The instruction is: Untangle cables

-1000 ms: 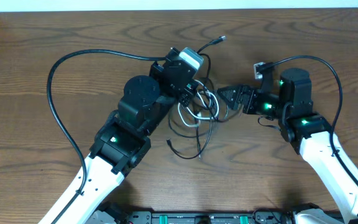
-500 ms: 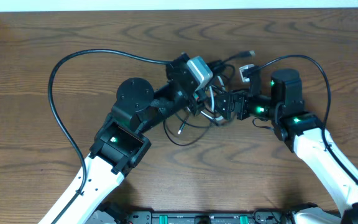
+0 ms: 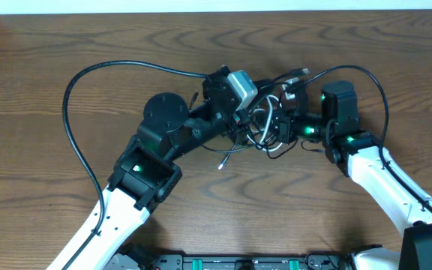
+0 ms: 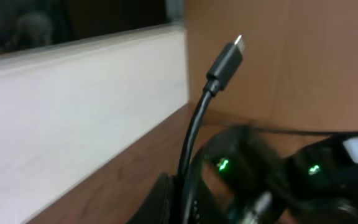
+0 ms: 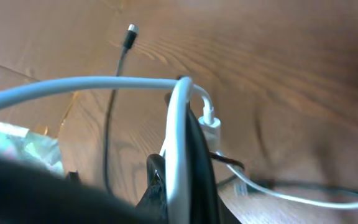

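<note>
Several cables hang tangled above the worktop: left gripper jaws clamp a black cable, right gripper jaws clamp the white cable.

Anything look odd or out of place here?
The cables sit in a tangled bunch between the left claw and right claw. The white cable drapes across the right claw; a black plug end juts free. No damage visible.

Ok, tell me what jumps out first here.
The left hand and right hand meet in the middle, crowding a knot of black and white cables. In the left wrist view a black plug sticks up; in the right wrist view a white cable arcs across.
</note>
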`<state>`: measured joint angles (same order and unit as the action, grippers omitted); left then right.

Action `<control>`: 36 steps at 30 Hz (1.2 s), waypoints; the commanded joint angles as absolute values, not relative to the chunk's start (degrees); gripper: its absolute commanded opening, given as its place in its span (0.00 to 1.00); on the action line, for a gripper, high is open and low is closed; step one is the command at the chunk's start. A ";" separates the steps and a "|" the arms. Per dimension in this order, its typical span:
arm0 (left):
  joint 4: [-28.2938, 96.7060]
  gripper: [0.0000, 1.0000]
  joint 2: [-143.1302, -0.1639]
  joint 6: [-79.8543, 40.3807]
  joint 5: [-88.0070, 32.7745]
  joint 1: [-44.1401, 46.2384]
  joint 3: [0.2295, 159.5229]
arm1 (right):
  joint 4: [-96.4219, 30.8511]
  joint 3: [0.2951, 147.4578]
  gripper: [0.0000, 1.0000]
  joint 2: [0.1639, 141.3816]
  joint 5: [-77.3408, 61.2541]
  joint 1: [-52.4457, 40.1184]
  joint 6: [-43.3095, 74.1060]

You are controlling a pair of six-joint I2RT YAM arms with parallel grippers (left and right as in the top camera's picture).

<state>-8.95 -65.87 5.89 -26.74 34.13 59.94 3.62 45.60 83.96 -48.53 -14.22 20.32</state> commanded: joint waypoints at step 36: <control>7.62 0.83 -52.40 5.28 -10.92 27.55 61.21 | 28.16 45.91 0.01 83.90 -89.52 3.64 5.63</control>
<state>8.69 -52.80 5.58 -7.62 27.79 60.14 27.86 45.36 83.99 -85.60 3.86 12.16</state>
